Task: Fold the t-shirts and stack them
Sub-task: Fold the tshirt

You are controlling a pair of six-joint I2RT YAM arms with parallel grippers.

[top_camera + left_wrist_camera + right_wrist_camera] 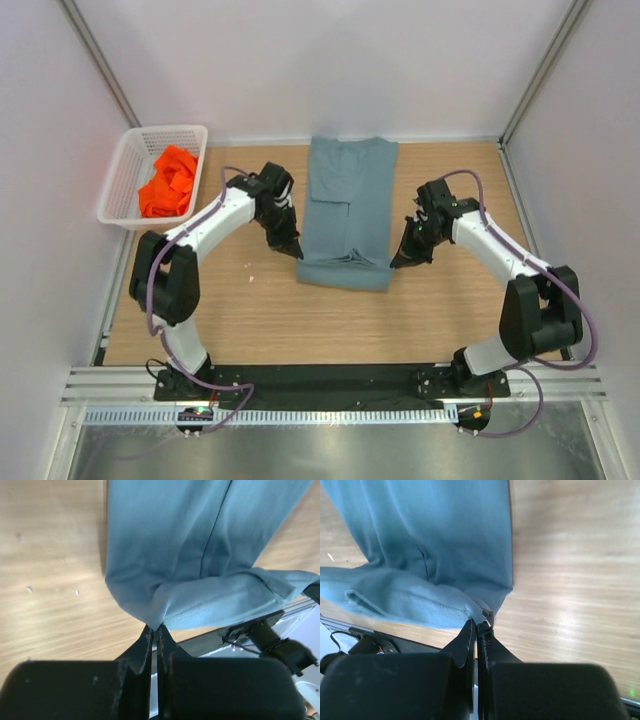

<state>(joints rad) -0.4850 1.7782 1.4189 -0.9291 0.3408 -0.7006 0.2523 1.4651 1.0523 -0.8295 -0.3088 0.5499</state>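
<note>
The grey-blue t-shirt (pixel 347 210) lies as a long narrow strip down the middle of the table, sides folded in. My left gripper (pixel 292 250) is shut on its near left corner (pixel 150 611). My right gripper (pixel 397 260) is shut on its near right corner (pixel 479 611). Both corners are pinched and lifted a little, so the near hem (pixel 225 600) hangs between them. The orange t-shirt (pixel 168 183) lies crumpled in the white basket (pixel 125 170) at the far left.
The basket stands at the table's far left corner. White walls enclose the table on three sides. A black rail (pixel 330 380) with the arm bases runs along the near edge. Bare wood lies left and right of the shirt.
</note>
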